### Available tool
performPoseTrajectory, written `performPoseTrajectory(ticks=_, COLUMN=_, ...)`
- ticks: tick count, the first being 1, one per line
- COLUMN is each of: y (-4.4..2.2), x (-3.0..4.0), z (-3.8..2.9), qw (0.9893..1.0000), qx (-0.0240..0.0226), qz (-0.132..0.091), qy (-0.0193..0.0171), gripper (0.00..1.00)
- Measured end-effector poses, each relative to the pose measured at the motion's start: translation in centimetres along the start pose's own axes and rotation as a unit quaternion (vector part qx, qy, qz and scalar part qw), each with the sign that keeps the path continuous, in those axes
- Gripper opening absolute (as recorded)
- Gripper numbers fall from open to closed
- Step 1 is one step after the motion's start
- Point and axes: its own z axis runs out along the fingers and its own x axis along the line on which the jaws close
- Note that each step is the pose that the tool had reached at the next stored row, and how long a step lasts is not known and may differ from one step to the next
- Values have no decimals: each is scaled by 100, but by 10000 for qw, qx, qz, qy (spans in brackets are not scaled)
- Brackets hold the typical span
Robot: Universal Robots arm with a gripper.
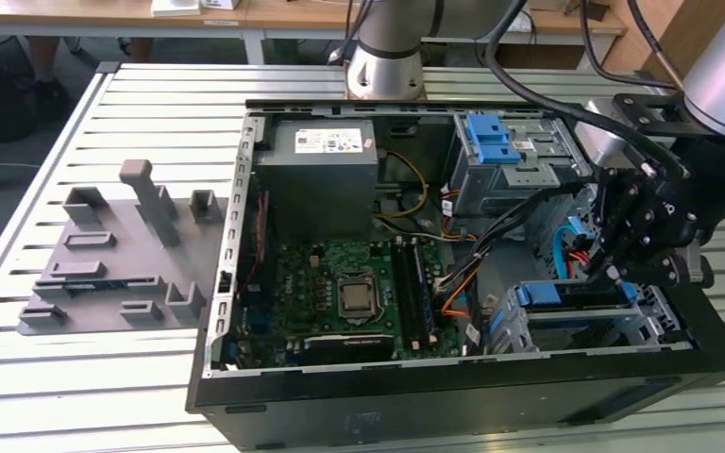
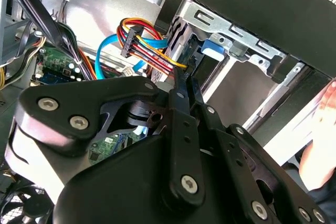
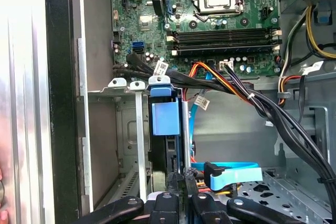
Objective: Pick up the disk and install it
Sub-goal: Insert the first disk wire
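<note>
Basically near the end: fingers (image 3: 178, 182) look pressed together on the thin edge of the disk (image 3: 167, 129), though the contact itself is partly hidden behind the linkage, so that's a judgement. In the first wrist view the disk stands on edge in the drive cage (image 3: 118, 129) at the case's front corner, blue carrier tab facing out. Gripper (image 1: 625, 247) hangs over that same bay in the exterior view, inside the open computer case (image 1: 230, 283). Disk looks mostly in; can't tell if it's fully seated or latched. Blue data cable (image 3: 233, 174) and the coloured power plug (image 2: 137, 40) lie loose beside the bay, not connected as far as I can see. Grey fixture (image 1: 110, 260) sits on the slatted surface (image 1: 35, 170) beside the case.
</note>
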Motion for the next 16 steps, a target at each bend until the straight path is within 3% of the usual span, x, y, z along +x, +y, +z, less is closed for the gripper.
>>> performPoseTrajectory(ticks=16, y=-2, x=4, z=20, qw=10000, qx=-7, qz=0, qy=0, gripper=16)
